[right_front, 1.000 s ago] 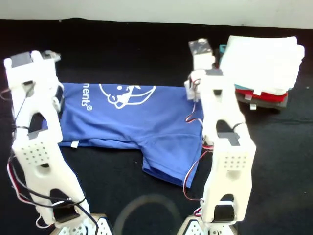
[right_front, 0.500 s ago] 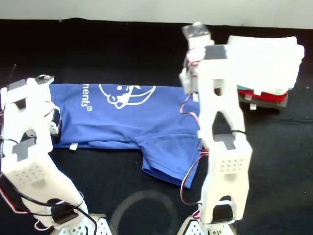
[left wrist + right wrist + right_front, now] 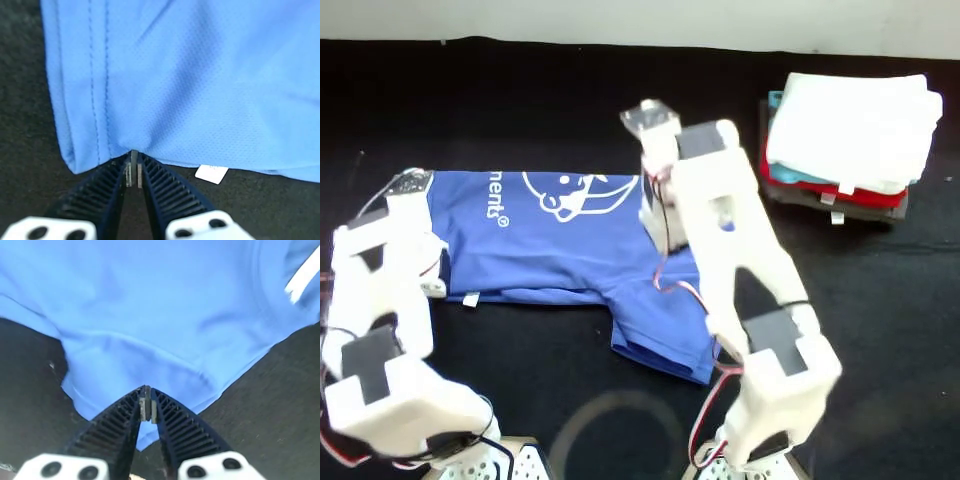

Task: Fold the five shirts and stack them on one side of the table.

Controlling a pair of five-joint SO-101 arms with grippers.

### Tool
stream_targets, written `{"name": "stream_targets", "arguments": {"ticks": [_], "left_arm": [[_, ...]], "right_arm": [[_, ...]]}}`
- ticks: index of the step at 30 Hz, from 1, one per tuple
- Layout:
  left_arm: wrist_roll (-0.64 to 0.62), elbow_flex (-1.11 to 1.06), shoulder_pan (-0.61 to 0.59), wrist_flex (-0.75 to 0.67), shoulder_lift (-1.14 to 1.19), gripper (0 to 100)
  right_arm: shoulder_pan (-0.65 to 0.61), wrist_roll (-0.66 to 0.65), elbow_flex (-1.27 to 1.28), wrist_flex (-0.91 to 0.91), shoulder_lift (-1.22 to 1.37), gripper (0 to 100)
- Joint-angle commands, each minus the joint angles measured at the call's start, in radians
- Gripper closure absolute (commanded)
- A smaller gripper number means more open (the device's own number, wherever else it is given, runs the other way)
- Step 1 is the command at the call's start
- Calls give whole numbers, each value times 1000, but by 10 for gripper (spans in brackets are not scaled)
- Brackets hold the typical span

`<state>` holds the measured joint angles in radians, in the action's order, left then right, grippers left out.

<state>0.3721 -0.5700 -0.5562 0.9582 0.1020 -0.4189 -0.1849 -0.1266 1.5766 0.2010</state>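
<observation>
A blue shirt (image 3: 560, 250) with a white print lies spread on the black table (image 3: 880, 330). My left gripper (image 3: 132, 169) is shut on the shirt's hem (image 3: 100, 150) at its left edge, next to a small white tag (image 3: 211, 173). My right gripper (image 3: 146, 409) is shut and empty above the blue shirt (image 3: 150, 315). In the high view the right arm (image 3: 705, 215) stands over the shirt's right half and hides that side's upper edge. Folded shirts sit in a stack (image 3: 850, 130) at the back right, a white one on top.
The stack shows teal, red and dark layers under the white one. The arm bases (image 3: 480, 460) stand at the table's front edge. Bare black tabletop lies in front of the shirt and to the right of the right arm.
The right arm has swung left from beside the stack to over the shirt. The left arm has drawn back toward the front.
</observation>
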Motion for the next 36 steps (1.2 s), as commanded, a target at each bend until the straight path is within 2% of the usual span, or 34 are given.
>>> {"name": "stream_targets", "arguments": {"ticks": [1, 5, 9, 15, 25, 29, 33, 36], "left_arm": [[5, -39, 1, -55, -13, 992], [5, -39, 5, -55, -12, 992], [5, -35, 12, -54, -15, 992], [3, 85, 8, 120, -122, 992], [-31, 44, 35, 11, -104, 992], [-31, 10, 45, -63, 13, 992], [-31, 41, 44, -60, 44, 992], [-32, 39, 47, -60, 47, 992]], "right_arm": [[-5, 2, 363, -197, -140, 986], [25, 2, 650, -406, -196, 986], [110, 0, 782, -510, -202, 986], [176, -68, 782, -432, -217, 986], [162, -69, 791, -303, -590, 986], [51, -64, 792, -309, -645, 985], [-99, -63, 806, -340, -553, 984], [-156, -63, 809, -332, -460, 915]]}}
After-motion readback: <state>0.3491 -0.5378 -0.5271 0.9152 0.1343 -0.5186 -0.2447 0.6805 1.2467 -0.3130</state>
